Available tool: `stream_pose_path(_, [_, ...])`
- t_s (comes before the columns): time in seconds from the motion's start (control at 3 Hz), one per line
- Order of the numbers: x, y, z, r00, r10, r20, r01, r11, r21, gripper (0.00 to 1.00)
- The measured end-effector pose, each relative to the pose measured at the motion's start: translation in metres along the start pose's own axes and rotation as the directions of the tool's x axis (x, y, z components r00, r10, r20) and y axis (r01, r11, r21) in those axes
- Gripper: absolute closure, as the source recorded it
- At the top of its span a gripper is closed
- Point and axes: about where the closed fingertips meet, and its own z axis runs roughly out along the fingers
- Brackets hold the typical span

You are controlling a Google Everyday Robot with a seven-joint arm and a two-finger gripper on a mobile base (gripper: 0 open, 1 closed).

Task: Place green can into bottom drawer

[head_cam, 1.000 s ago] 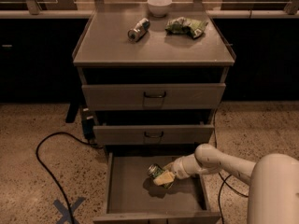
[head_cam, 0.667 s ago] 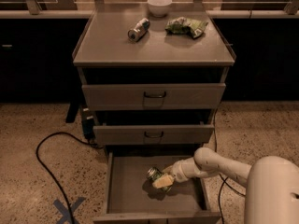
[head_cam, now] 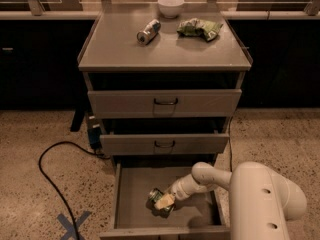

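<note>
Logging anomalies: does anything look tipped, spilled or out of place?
A silver can lies on its side on the cabinet top, near a crumpled green bag. The gripper is at the green can in the bottom drawer.

The gripper (head_cam: 164, 202) is pale yellow, down in the grey bottom drawer (head_cam: 132, 189) at the green can (head_cam: 155, 196), which has pale blotches. The arm (head_cam: 210, 176) is white. The bowl (head_cam: 170, 6) is white, the wrinkly bag (head_cam: 199, 28) green, the floor (head_cam: 40, 134) speckled tan.
</note>
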Motion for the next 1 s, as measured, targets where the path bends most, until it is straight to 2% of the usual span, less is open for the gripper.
stream_pose_path(0.33, [0.0, 0.002, 0.007, 1.0, -0.001, -0.003, 0.001, 1.0, -0.008, 1.0])
stream_pose_path(0.67, [0.007, -0.003, 0.034, 0.999, 0.011, -0.045, -0.013, 0.9994, -0.031, 1.0])
stream_pose_path(1.0, [0.027, -0.018, 0.089, 0.991, 0.076, -0.113, -0.084, 0.9941, -0.069, 1.0])
